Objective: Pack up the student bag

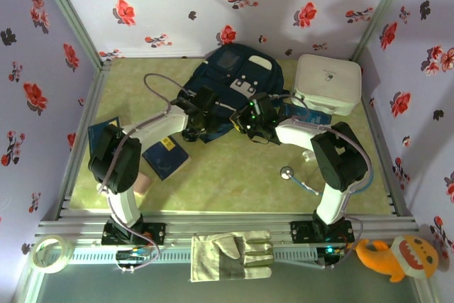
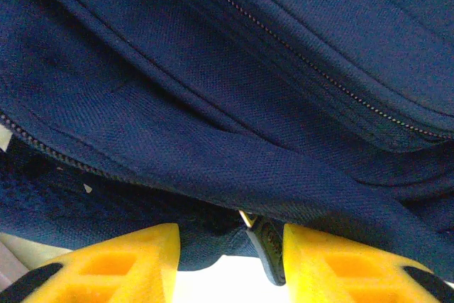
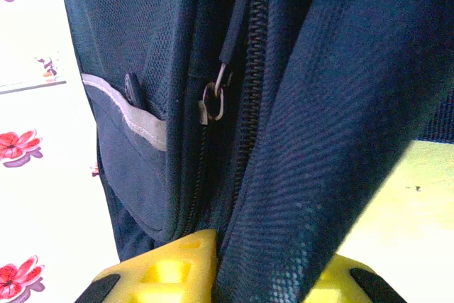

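The navy student bag [image 1: 237,69] lies at the back middle of the table, its front with white patches and a grey panel facing up. My left gripper [image 1: 201,120] is at the bag's near left edge. In the left wrist view it [image 2: 230,264] is open, the bag's fabric [image 2: 234,104] just above the yellow fingers [image 2: 120,264] and a dark zipper pull [image 2: 268,250] beside the right one. My right gripper [image 1: 250,120] is at the bag's near right edge. In the right wrist view it [image 3: 262,271] is shut on a thick fold of the bag [image 3: 319,140], beside a zipper slider [image 3: 213,98].
A white zip case [image 1: 326,83] stands right of the bag, a blue book [image 1: 312,115] below it. Another blue book [image 1: 164,159] lies near the left arm. A metal tool with a round head [image 1: 287,172] lies front right. A work glove [image 1: 230,255], tape roll [image 1: 48,252] and orange plush [image 1: 397,255] lie off the near edge.
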`<state>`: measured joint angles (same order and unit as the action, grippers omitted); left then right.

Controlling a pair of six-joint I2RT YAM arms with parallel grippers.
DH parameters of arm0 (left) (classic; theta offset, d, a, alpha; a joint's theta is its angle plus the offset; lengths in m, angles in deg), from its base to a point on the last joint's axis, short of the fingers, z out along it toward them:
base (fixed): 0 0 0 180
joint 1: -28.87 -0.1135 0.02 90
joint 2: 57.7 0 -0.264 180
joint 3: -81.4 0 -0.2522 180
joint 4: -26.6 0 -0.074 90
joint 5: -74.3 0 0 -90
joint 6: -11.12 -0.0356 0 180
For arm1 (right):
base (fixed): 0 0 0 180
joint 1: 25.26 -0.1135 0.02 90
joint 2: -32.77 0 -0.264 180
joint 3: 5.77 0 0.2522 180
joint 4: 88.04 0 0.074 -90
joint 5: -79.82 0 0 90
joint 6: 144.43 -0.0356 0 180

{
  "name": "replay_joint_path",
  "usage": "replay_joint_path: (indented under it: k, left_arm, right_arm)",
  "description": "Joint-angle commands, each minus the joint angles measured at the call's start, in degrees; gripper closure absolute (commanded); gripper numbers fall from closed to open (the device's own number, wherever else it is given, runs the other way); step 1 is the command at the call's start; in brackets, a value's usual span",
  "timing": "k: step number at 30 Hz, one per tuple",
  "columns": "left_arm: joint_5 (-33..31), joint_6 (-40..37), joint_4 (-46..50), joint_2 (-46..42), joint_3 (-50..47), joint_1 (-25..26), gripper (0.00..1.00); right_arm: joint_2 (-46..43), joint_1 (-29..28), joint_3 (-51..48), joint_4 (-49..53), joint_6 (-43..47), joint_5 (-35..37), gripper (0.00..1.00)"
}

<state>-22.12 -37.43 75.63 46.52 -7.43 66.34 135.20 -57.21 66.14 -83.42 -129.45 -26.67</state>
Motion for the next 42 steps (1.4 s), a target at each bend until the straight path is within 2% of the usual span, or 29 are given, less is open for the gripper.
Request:
replay_joint_path:
  k: [1,5,8,13,26,30,37,42]
  left_arm:
    - [-0.5,-2.4,3.3,1.9,1.9,-0.6,0.54]
    - [-0.5,-3.4,4.1,2.5,2.5,-0.6,0.51]
    - [-0.6,-3.9,4.7,2.9,2.7,-0.6,0.52]
    - [-0.7,-3.7,4.2,1.6,2.2,-0.7,0.71]
    - [-0.7,-4.9,4.3,-0.9,1.9,-0.9,1.0]
    - [-0.7,-7.7,5.1,-3.7,0.5,-1.9,1.0]
    - [1.2,-17.1,6.5,-10.0,-3.9,-7.5,1.0]
    - [6.0,-20.8,4.7,-13.6,-5.1,-8.7,1.0]
  right_arm:
    - [-2.3,0.3,2.0,-3.1,1.7,1.6,0.81]
    - [-2.3,0.3,1.9,-3.1,1.7,1.7,0.81]
    - [-2.4,0.3,1.8,-3.2,1.7,1.7,0.81]
    - [-2.7,0.3,1.5,-2.9,1.9,2.2,0.81]
    - [-2.5,0.8,1.3,-1.7,2.6,3.3,0.81]
    - [-2.6,2.5,2.0,1.0,5.3,4.8,0.82]
    - [-3.7,5.1,4.8,8.0,12.6,8.6,0.84]
    - [-2.4,5.0,8.1,8.5,14.4,6.0,0.84]
